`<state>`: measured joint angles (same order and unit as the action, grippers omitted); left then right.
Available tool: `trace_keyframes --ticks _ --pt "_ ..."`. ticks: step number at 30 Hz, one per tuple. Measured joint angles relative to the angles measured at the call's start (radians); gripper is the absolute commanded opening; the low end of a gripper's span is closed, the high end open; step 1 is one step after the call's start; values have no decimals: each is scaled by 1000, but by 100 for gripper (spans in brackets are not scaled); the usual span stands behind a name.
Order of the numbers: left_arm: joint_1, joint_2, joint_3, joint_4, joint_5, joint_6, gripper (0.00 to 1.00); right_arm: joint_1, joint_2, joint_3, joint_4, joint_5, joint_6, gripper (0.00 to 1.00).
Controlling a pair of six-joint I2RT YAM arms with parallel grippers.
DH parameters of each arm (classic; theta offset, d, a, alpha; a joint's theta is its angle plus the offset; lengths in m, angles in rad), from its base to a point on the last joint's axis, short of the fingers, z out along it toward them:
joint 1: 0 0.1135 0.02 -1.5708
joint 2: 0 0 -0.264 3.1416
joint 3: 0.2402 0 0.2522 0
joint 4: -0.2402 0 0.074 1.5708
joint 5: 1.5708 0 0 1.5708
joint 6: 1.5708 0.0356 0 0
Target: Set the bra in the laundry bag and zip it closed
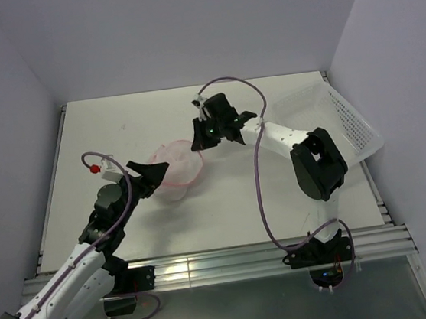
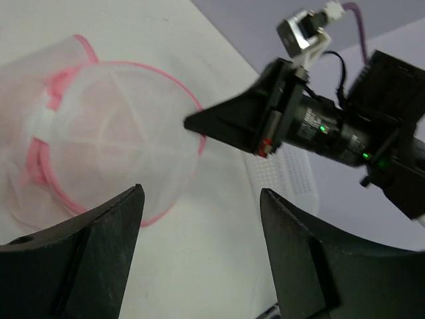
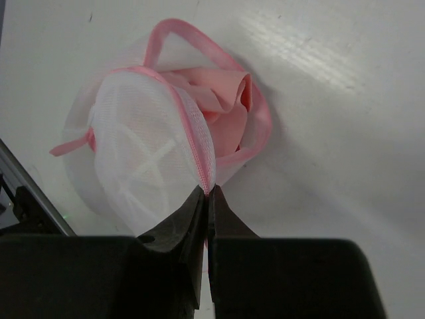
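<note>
Right gripper (image 3: 210, 194) sits closest to the lens in its wrist view. Both black fingers are pressed together, pinching the pink zipper rim of the laundry bag (image 3: 143, 166) between the tips. The pinch is on the edge of the round mesh flap, which stands tilted up off the rest of the pouch. Zip not closed; a wide gap shows on the side away from the flap.

Bra (image 3: 226, 106) lies in that gap, inside the bag. It is folded light-pink fabric, bunched up and partly covered by the white mesh flap. The pouch's own pink trim loops around it. Straps not made out.

Left gripper (image 2: 201, 193): fingers spread wide, nothing between them. In the left wrist view the bag sits just beyond the fingertips, its mesh face with white cross-seams turned toward the lens. Whether either finger touches the bag, cannot tell from any view. The same view shows the right gripper's tip meeting the bag's rim from the far side.

Top view: the bag rests on the white table (image 1: 117, 132), roughly mid-table, between the two grippers. The left one is at its near-left side, the right one at its far-right side. White perforated basket (image 1: 351, 124) stands by the right wall, well apart from the bag.
</note>
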<state>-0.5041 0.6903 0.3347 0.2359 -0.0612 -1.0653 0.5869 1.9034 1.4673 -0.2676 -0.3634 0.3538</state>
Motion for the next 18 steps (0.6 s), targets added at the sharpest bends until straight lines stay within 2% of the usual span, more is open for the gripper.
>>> trace_keyframes --ticks 4,8,10,13,15,18 --pt "10 -38 27 -159 -105 50 73 44 -32 -71 48 -5 16 1" --pt "80 63 92 -224 -117 102 66 86 -87 -135 124 -11 21 1" --pt "100 107 131 -257 -117 119 66 102 -117 -175 164 -10 27 1" --pt "104 50 129 -335 -127 137 61 117 -139 -208 190 -14 33 1" --pt "104 -43 107 -378 -146 147 59 119 -139 -205 198 -20 31 3" --pt "108 -121 88 -414 -152 153 50 117 -123 -158 181 -22 19 6"
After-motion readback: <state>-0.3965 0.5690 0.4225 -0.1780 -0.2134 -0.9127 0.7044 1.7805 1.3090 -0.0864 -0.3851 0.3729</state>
